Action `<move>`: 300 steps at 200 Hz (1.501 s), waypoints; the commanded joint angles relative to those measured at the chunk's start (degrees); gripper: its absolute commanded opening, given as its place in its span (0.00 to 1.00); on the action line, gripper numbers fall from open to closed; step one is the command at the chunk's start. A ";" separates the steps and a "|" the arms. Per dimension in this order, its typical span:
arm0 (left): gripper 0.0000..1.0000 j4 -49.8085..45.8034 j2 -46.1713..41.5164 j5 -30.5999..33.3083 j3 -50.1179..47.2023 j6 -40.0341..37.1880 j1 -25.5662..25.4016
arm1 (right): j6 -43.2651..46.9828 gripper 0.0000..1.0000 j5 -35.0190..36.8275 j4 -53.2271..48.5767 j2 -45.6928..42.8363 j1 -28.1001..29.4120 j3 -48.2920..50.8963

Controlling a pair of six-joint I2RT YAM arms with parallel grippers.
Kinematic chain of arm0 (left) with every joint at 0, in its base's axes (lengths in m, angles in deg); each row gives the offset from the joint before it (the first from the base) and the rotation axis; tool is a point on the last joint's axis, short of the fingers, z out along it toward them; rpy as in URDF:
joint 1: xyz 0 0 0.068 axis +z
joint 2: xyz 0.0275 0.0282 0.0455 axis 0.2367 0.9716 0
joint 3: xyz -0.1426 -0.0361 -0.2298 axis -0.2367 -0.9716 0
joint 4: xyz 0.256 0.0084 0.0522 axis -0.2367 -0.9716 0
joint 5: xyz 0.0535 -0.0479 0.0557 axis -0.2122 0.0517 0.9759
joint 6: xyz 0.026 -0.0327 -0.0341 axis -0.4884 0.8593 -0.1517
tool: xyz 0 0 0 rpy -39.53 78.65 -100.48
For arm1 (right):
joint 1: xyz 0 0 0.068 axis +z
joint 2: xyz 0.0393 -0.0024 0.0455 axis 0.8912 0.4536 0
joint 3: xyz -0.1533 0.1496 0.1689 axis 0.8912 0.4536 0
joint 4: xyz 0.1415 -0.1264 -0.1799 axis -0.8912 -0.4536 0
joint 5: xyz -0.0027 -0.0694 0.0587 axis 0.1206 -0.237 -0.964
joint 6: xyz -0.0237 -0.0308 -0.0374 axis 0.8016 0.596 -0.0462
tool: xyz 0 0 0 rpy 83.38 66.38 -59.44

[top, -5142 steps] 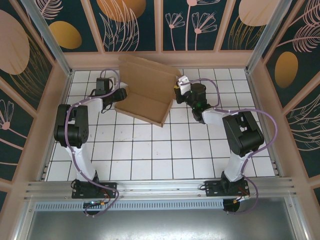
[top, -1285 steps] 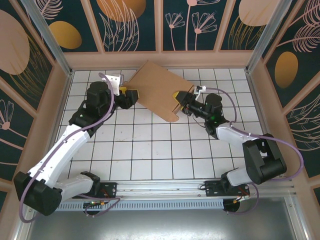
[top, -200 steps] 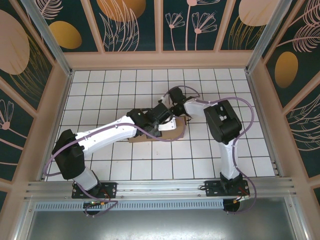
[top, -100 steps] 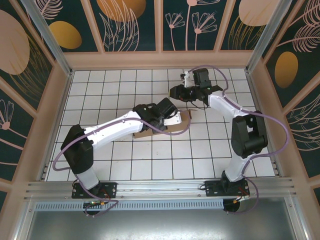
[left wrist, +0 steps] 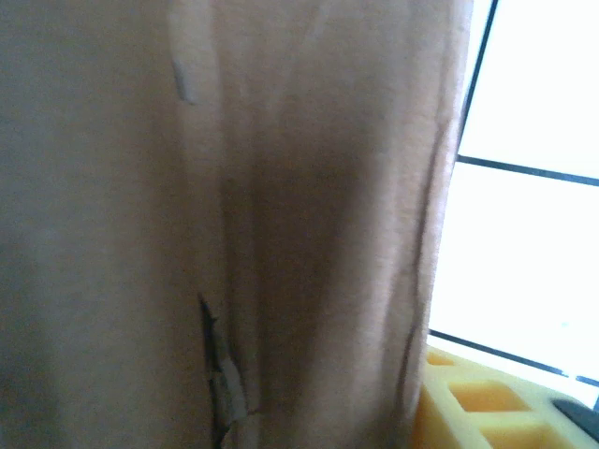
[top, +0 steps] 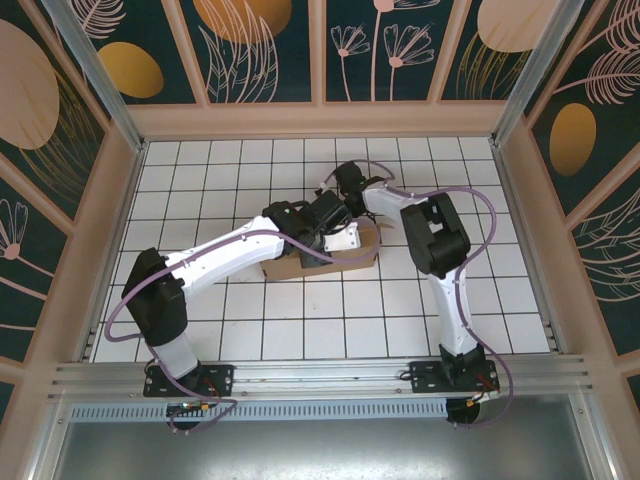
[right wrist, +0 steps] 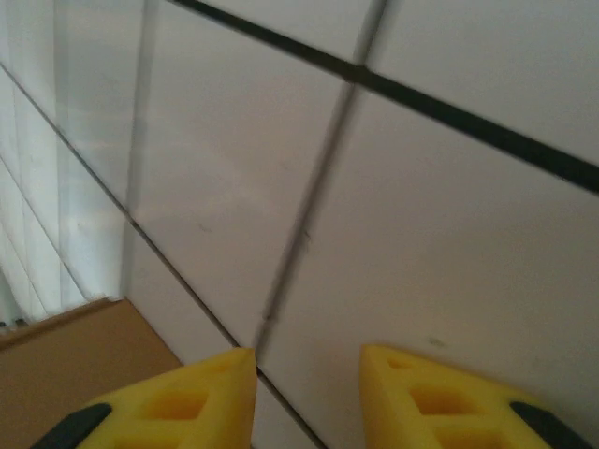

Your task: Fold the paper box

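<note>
Cardboard of the paper box (top: 362, 252) lies about the middle of the white tiled desk (top: 250, 170), plain brown, with its long side running roughly left to right in the overhead view. Much of its top is covered by the left arm (top: 220, 255), which reaches diagonally from its base at the near left edge up to the box. The left claw (top: 338, 236) sits over the box, towards its right half. In the left wrist view the brown board is very close and blurred, with a short ragged slit (left wrist: 220, 374) low in it, and one yellow finger (left wrist: 468, 412) shows at the bottom right, beside the board's edge, with bright tiles beyond. This claw is parted.

The right arm (top: 440, 240) rises from its base at the near right, bends well to the right of the box and stretches left towards the far side of the box. The right claw (right wrist: 307, 398) points down at bare tile, its two yellow fingertips (right wrist: 187, 402) a little apart with nothing between them. A corner of the box shows just left of them in that view.
</note>
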 commanded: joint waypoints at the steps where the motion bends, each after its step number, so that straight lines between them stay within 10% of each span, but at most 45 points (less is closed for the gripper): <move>1: 0.55 -5.16 -0.82 -2.49 0.09 -0.29 0.19 | 3.82 0.34 -7.04 -6.02 1.50 3.21 1.99; 81: 0.74 6.77 -5.98 7.68 -4.30 -4.04 0.85 | -2.27 0.34 -7.28 1.82 -2.01 1.64 7.67; 300: 0.98 20.35 -20.50 2.22 -15.27 1.79 2.17 | -6.17 0.37 8.36 12.22 -15.87 -3.86 12.77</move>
